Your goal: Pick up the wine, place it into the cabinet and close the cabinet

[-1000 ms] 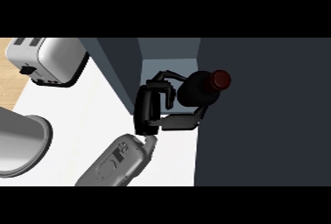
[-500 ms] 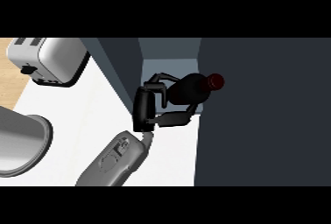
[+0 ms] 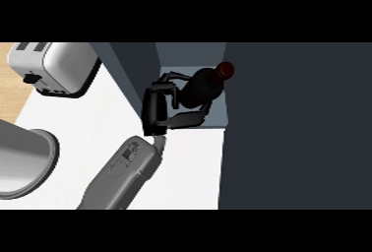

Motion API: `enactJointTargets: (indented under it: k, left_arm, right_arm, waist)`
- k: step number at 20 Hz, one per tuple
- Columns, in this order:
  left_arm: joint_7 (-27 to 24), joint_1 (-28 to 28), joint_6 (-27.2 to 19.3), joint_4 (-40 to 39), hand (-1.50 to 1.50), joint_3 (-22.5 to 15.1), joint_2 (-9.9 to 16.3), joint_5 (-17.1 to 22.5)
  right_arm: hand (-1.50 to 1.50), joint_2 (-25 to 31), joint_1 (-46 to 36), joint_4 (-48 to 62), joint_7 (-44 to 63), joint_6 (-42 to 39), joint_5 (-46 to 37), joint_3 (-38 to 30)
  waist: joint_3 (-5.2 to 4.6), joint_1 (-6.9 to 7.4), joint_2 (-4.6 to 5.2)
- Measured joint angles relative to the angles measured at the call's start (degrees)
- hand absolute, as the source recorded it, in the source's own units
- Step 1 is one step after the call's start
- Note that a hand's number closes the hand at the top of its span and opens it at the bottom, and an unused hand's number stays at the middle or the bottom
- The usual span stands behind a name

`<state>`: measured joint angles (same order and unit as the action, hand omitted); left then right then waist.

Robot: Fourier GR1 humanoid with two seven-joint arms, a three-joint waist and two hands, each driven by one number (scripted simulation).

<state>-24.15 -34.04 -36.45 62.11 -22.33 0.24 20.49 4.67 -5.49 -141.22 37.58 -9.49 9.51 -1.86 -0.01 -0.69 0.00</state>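
White bench (image 3: 193,162) surface spans the middle of the view. Silver toaster (image 3: 52,66) with two top slots and a dark side lever sits at the bench's far left corner. Grey metal basin (image 3: 22,157), rim curved, is set at the bench's left edge, well apart from the toaster.

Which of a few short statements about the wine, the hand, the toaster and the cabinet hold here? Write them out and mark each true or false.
1. A hand is curled round the wine bottle. True.
2. The bottle lies flat on the white counter. False: it is held at the cabinet opening.
3. A toaster stands at upper left. True.
4. The bottle's top is green. False: it is red.
5. Two hands show. False: only one.
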Motion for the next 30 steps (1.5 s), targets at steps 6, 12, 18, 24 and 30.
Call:
enactJointTargets:
  k: [6,12,18,24,30]
  left_arm:
    - [-0.85,-3.91,2.43,-6.53,1.5,2.15,-0.18,2.39]
    - [-0.98,-7.34,4.76,-12.2,1.5,4.06,-0.18,4.25]
    - [-2.42,-13.86,5.63,-21.3,1.5,7.44,-0.22,5.41]
    - [-7.38,-17.91,4.75,-27.95,1.5,8.65,-0.14,5.85]
    - [-12.08,-22.66,4.06,-35.09,1.5,11.22,0.15,6.13]
  right_arm:
    - [-1.5,-0.78,-0.65,0.37,0.18,0.47,-0.11,1.04]
    - [-1.5,-1.08,0.82,1.26,-1.58,-0.73,0.07,0.86]
    - [-1.5,-1.32,0.63,1.59,-1.39,-0.52,0.05,1.62]
    - [-1.5,-1.52,1.87,1.77,-2.54,-1.3,0.19,1.86]
    - [-1.5,-1.72,1.83,2.06,-3.1,-1.7,0.52,1.64]
  waist:
    - [0.0,-0.19,0.06]
    - [0.01,-0.42,0.08]
    - [0.0,-0.86,0.2]
    - [0.01,-1.18,0.27]
    - [0.01,-1.67,0.45]
